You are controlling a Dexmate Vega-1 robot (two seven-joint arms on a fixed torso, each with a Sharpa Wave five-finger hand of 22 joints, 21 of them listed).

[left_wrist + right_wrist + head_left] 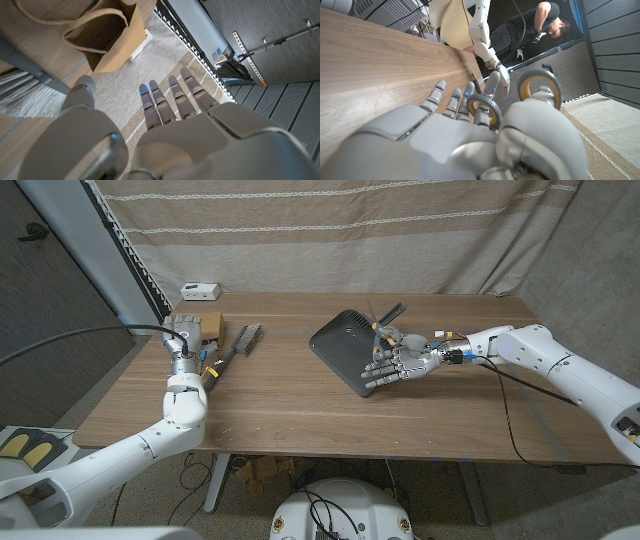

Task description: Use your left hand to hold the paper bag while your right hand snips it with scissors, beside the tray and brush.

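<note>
right hand (pixel 400 367) holds scissors (pixel 540 90); left hand (pixel 186 337) wide beside paper bag (pixel 208 327), flimsy; pinch its rim.

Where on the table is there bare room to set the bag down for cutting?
The widest bare wood lies mid-table, between the grey-bristled brush and the dark grey plastic tray, running to the near edge. The far-left corner is crowded: brown paper bag, brush and left hand. The right hand, with the grey-handled scissors, sits over the tray.
</note>
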